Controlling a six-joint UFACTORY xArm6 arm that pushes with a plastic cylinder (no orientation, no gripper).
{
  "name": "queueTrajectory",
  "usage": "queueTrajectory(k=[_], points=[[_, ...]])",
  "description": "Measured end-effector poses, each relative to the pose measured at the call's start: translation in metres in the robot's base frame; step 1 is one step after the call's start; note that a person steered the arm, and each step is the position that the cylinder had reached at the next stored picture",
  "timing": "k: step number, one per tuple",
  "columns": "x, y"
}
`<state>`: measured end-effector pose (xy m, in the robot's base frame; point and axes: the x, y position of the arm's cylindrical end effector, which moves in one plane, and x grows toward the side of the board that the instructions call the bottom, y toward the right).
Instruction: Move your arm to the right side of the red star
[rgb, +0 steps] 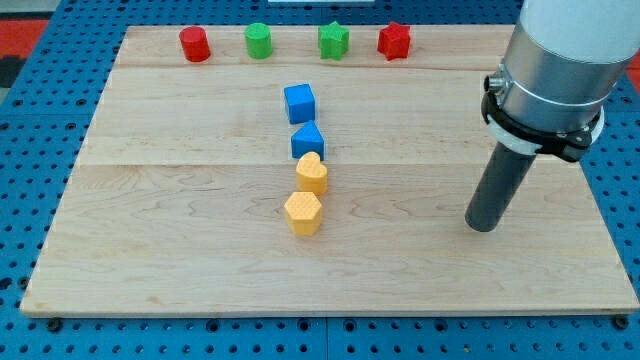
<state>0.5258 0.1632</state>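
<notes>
The rod's tip (482, 227) is resting bare on the wooden board (180, 250), touching no block — well apart from the red star (395, 41) sitting at the view's top. The star is looking light, rigid, easily nudged — nothing needing gripping

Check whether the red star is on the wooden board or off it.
On it. The red star sits on the wooden board near its top edge, right of the green star; my tip is far below-right.

board (200, 200): pale matt wood | my tip (481, 226): dark matt rod | red star (395, 40): matt plastic
</notes>
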Motion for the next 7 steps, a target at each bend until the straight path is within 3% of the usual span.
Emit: queueTrajectory(k=[2, 4, 6, 7], points=[[0.001, -0.001], [-0.023, 0.057], [-0.108, 0.062], [-0.178, 0.079]])
